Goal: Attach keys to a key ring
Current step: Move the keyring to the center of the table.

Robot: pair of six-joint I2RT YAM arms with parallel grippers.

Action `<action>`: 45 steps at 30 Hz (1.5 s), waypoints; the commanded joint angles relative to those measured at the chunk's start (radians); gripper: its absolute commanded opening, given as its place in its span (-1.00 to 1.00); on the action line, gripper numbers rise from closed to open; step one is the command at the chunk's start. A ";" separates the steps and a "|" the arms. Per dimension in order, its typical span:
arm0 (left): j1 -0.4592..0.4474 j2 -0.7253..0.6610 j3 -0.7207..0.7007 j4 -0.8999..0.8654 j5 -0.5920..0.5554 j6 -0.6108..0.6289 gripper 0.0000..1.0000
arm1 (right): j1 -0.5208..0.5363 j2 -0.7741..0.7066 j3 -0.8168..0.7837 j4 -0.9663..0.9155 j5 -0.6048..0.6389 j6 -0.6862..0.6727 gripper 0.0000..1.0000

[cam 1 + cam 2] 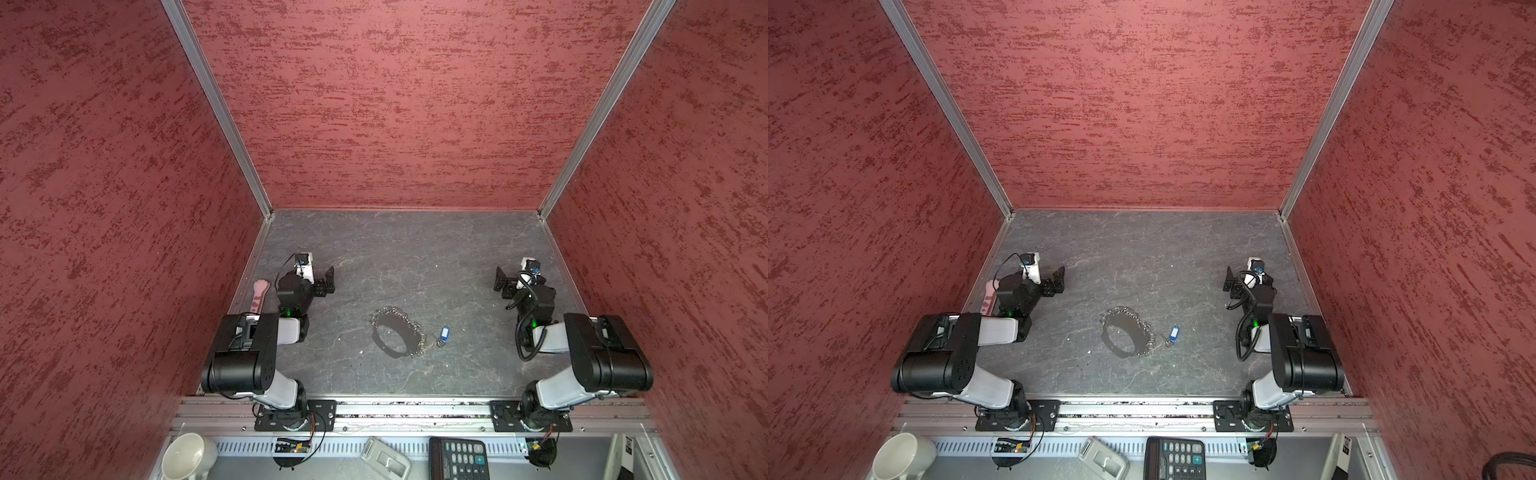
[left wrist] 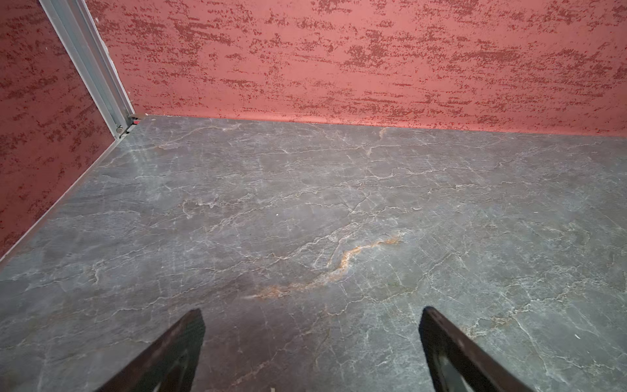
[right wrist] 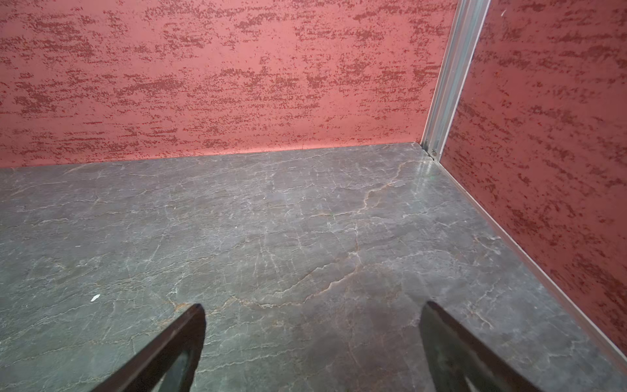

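Note:
The key ring (image 1: 380, 344) (image 1: 1109, 343), a thin black hoop edged with silver chain links (image 1: 409, 328), lies flat at the middle of the grey table. The keys, a small blue tag (image 1: 444, 333) (image 1: 1174, 332), lie just right of it; the tag's tiny silver ring is by the chain's end, and I cannot tell whether they are joined. My left gripper (image 1: 329, 281) (image 2: 310, 314) hovers open at the left, well away from both. My right gripper (image 1: 500, 282) (image 3: 314, 309) hovers open at the right. Both wrist views show only bare table between the fingers.
A pink paw-tipped stick (image 1: 259, 295) lies along the left wall behind my left arm. Red textured walls (image 1: 395, 104) close in three sides. Below the front rail sit a white mug (image 1: 187, 457), a grey device (image 1: 384, 459) and a black calculator (image 1: 459, 457).

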 commanded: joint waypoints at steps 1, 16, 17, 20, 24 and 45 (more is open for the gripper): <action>0.002 0.014 0.015 0.021 0.008 -0.011 0.99 | 0.005 0.006 0.013 0.036 0.018 0.012 0.98; 0.004 0.014 0.015 0.021 0.009 -0.011 0.99 | 0.005 0.007 0.014 0.036 0.018 0.012 0.98; 0.004 0.013 0.015 0.021 0.009 -0.011 0.99 | 0.005 0.008 0.013 0.036 0.018 0.013 0.98; 0.004 0.014 0.014 0.021 0.010 -0.011 0.99 | 0.005 0.008 0.013 0.036 0.017 0.012 0.98; 0.004 0.013 0.015 0.021 0.009 -0.011 0.99 | 0.005 0.008 0.013 0.036 0.018 0.012 0.98; -0.136 -0.533 0.141 -0.518 -0.208 -0.192 0.99 | 0.012 -0.629 -0.121 -0.145 -0.095 0.188 0.98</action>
